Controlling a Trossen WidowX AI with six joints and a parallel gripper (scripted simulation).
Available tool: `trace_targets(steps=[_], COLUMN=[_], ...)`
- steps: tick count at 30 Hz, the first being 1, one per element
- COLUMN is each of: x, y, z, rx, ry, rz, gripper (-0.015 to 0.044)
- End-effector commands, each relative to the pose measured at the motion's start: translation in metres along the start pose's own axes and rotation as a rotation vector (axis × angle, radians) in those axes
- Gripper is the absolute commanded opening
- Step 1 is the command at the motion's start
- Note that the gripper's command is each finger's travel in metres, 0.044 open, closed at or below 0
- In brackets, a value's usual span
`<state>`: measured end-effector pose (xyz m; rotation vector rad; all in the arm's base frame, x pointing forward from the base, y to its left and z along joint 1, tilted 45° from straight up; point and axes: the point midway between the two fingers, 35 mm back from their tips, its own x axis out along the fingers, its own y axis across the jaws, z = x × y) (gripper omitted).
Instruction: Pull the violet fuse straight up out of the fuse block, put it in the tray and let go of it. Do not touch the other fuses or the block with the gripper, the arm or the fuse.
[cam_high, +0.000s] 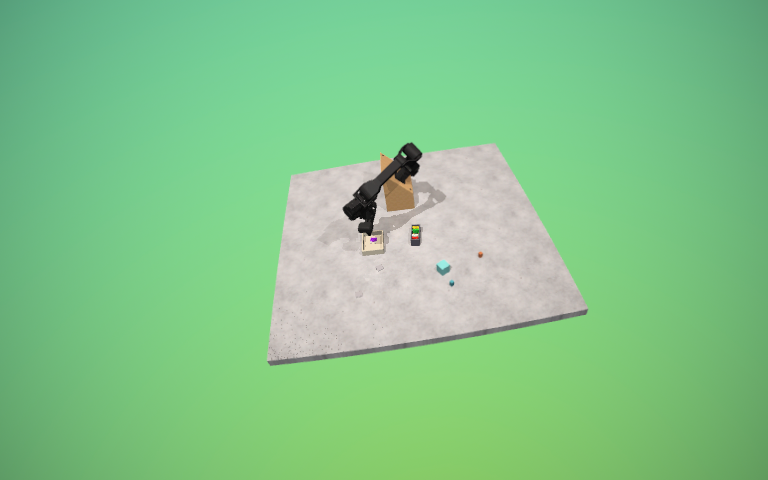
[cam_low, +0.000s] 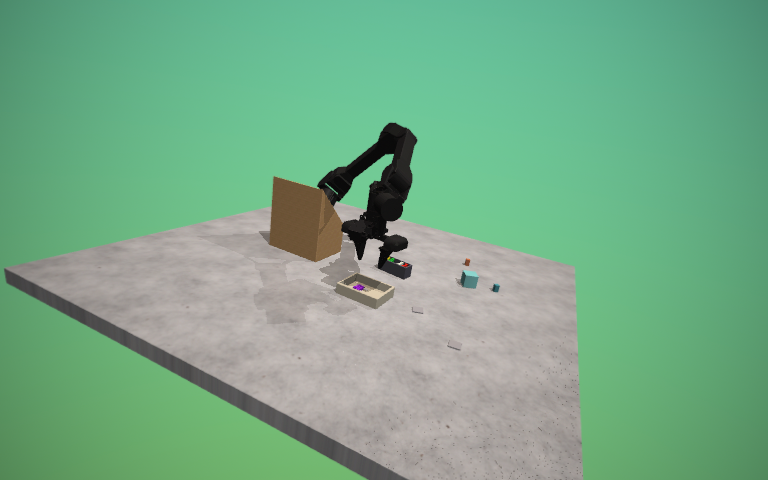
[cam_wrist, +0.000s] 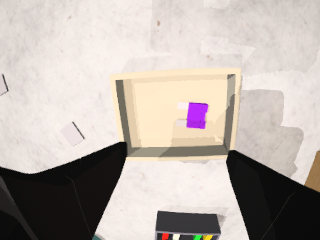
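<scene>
The claw (cam_low: 370, 255) is hanging spread wide and gripping nothing, its 2 dark fingers framing the wrist view on either side. Directly below, the violet fuse (cam_wrist: 196, 115) is lying loose on the floor of the cream tray (cam_wrist: 175, 154), toward one side wall. The dark fuse block (cam_wrist: 188, 228) is sitting just beside the tray on the bench (cam_high: 487, 203), carrying its red, white, green and yellow fuses. Farther out, a brown wedge (cam_low: 297, 217) is standing by the arm, and a cyan cube (cam_low: 468, 279) is resting well apart.
</scene>
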<state>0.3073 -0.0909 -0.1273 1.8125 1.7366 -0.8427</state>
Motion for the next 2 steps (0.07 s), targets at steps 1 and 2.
trace_targets(steps=[1, 2], x=[0.0001, 0.0001], y=[0.0000, 0.0000], z=[0.0000, 0.0000], rx=[0.000, 0.000], ry=[0.000, 0.000], rz=[0.000, 0.000], gripper=[0.0330, 0.0330])
